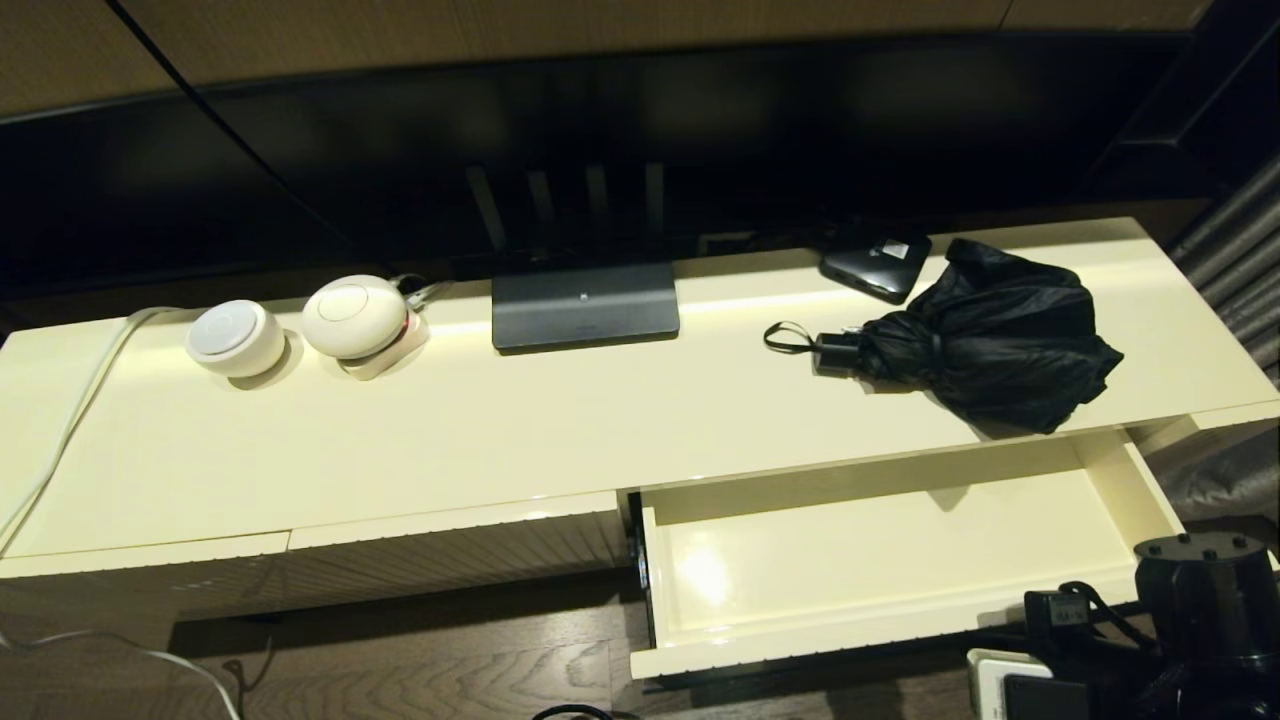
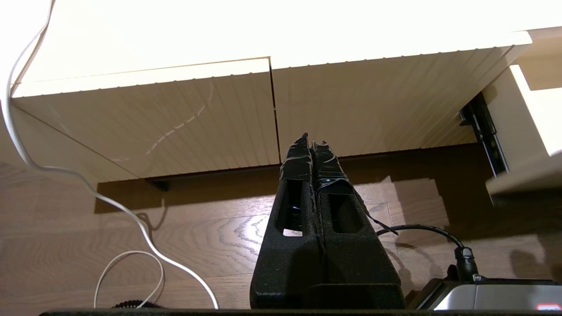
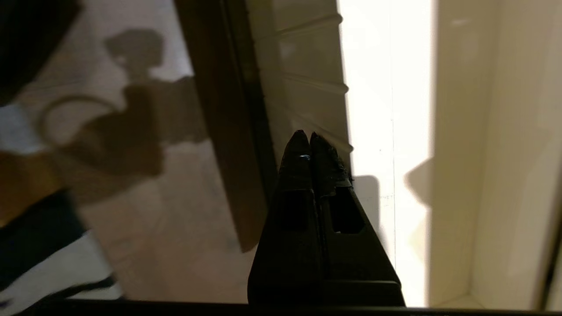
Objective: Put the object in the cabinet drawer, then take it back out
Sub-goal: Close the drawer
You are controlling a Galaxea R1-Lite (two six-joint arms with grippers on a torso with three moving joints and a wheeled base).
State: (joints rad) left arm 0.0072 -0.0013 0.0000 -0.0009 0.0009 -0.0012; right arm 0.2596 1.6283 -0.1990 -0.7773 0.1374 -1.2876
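Note:
The black folding umbrella [image 1: 990,335] lies on the cream cabinet top, right of centre. Its short handle [image 1: 835,352] and thin wrist loop [image 1: 787,337] point left. Just in front of it the cabinet drawer [image 1: 700,630] stands pulled out and holds nothing. My right gripper [image 3: 306,135] is shut and holds nothing. It hovers by the drawer's ribbed front [image 3: 307,66], and its arm [image 1: 1200,590] shows at the drawer's right front corner. My left gripper [image 2: 311,138] is shut on nothing, high above the floor, facing the closed ribbed panels [image 2: 175,127].
A small flat black box with a white label [image 1: 878,262] sits behind the umbrella. A dark router [image 1: 585,305] and two white round devices [image 1: 237,337] [image 1: 355,315] stand on the cabinet top. A white cable [image 1: 60,440] runs down its left end to the wooden floor.

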